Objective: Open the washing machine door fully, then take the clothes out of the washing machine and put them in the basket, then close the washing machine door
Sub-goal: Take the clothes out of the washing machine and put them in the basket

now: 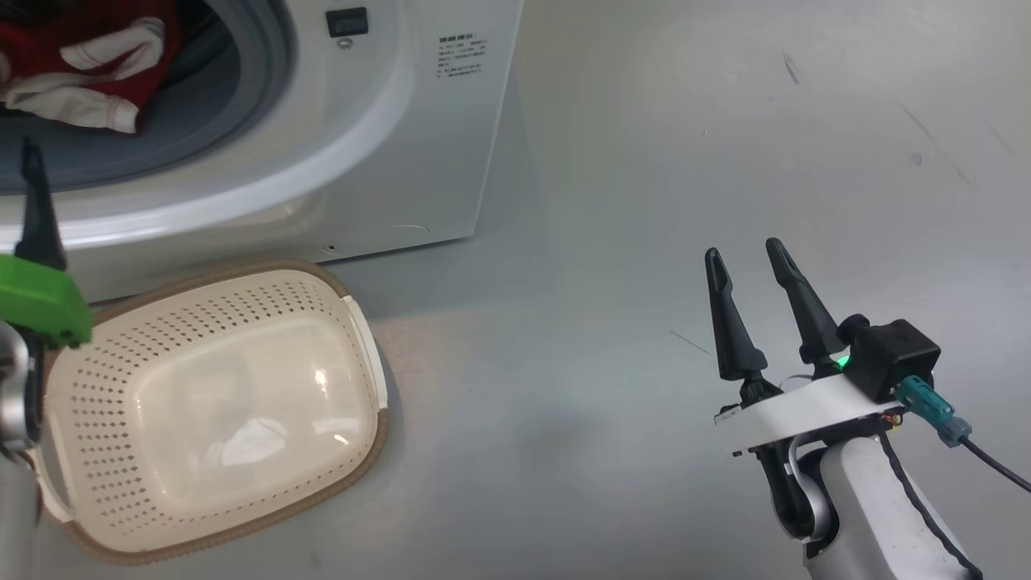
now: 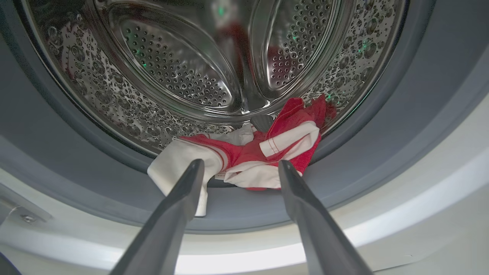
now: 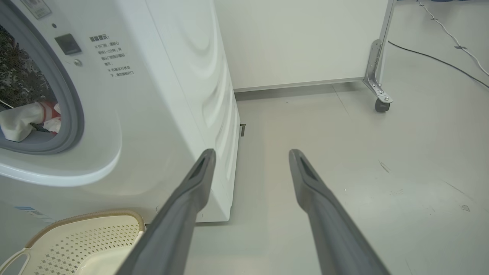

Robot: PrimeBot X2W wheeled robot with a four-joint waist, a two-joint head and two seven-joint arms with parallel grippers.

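The white washing machine (image 1: pixel 419 121) stands at the upper left with its drum mouth uncovered; the washing machine door is out of view. Red and white clothes (image 2: pixel 263 152) lie bunched at the front lip of the steel drum, partly draped over the grey gasket (image 2: pixel 114 183). They also show as the clothes (image 1: pixel 89 72) and the clothes (image 3: pixel 26 120). My left gripper (image 2: pixel 240 165) is open just in front of the mouth, fingers pointing at the clothes without touching them. The cream basket (image 1: pixel 354 338) sits empty on the floor below the machine. My right gripper (image 1: pixel 745 254) hangs open and empty over bare floor to the right.
A white panel on a metal leg with a caster (image 3: pixel 381 104) stands behind and to the right of the machine. Cables (image 3: pixel 439 61) run across the floor at the far right. Grey floor (image 1: pixel 644 201) stretches to the right of the machine and basket.
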